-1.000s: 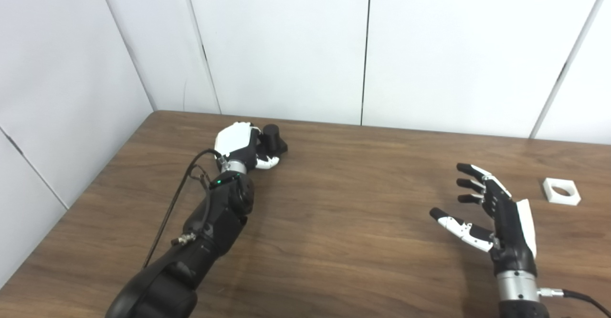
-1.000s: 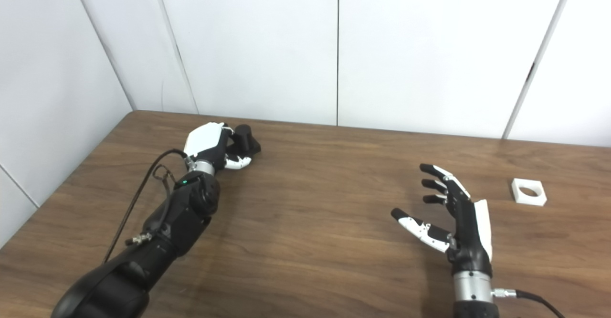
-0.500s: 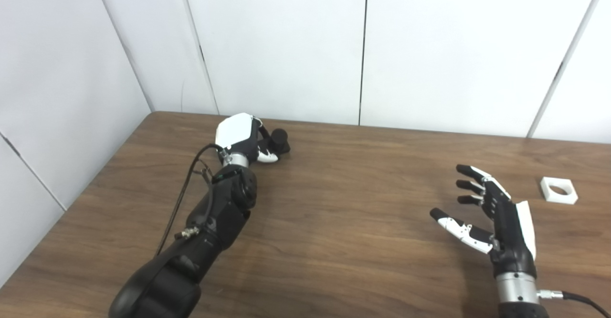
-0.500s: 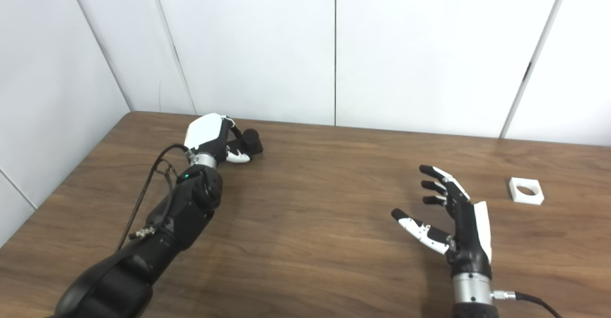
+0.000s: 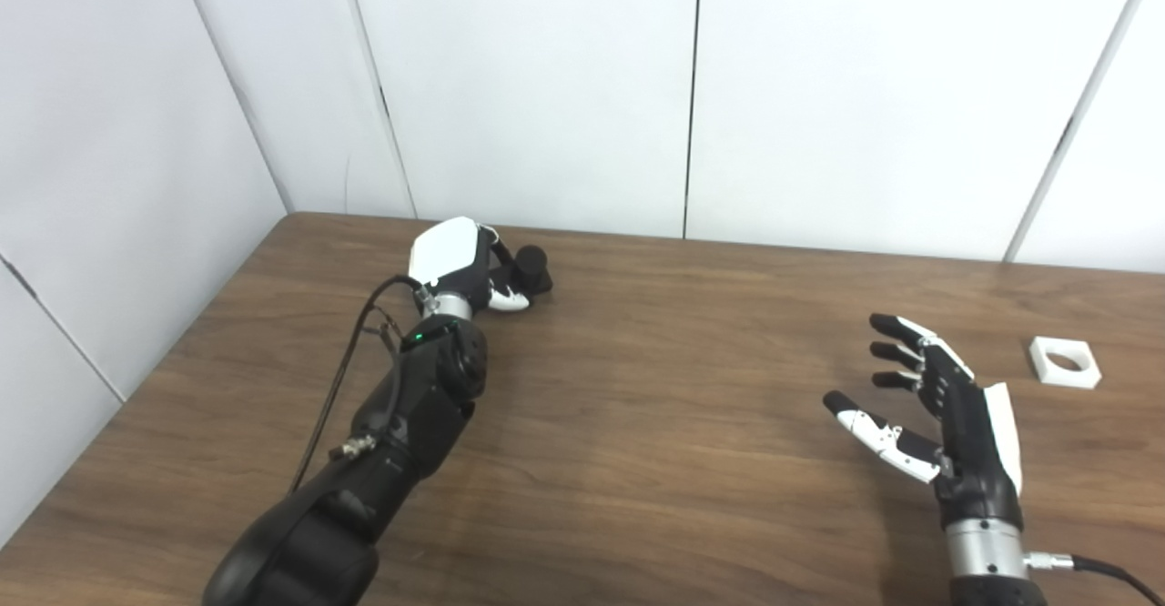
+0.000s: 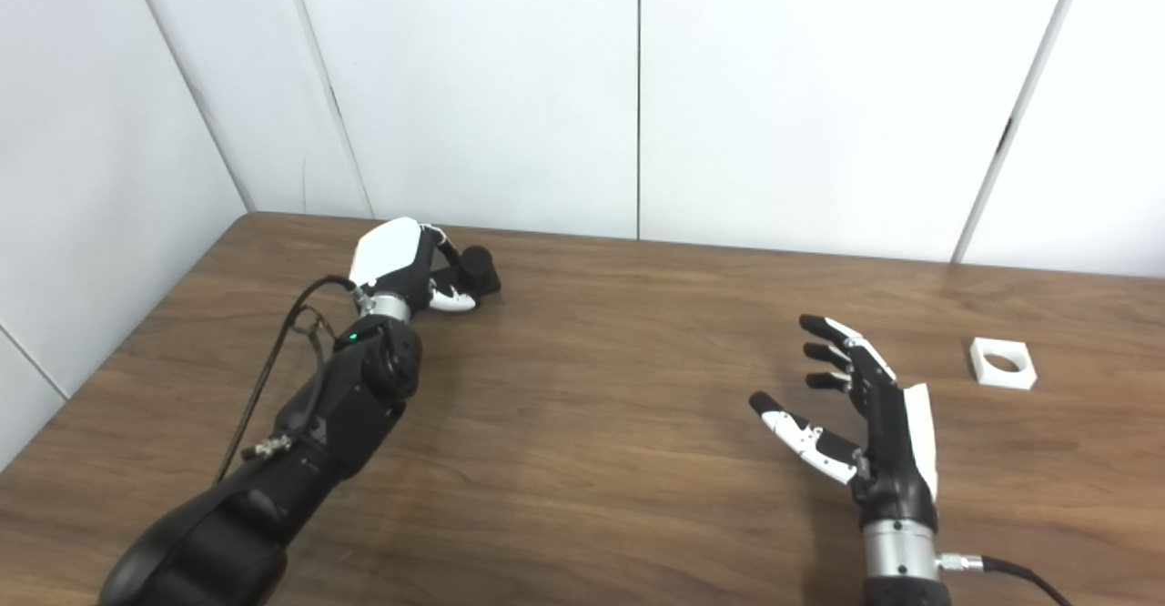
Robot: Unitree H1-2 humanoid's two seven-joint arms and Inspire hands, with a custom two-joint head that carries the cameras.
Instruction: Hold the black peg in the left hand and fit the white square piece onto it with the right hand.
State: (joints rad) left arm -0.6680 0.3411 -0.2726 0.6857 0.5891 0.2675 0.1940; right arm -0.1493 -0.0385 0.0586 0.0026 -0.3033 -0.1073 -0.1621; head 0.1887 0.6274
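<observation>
The task was barely begun. The left hand (image 5: 452,265) reached to the far left of the brown wooden tabletop (image 5: 637,424), fingers around the black cylindrical peg (image 5: 531,268); a firm clamp could not be confirmed. The right hand (image 5: 947,415) hovered empty, fingers spread, near the untouched white square piece with a round hole (image 5: 1065,362).

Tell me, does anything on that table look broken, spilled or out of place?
Nothing stands out. The left hand is at the black peg near the table's far edge; the white square piece lies flat to the right, apart from the open right hand. No spills or damage show.
</observation>
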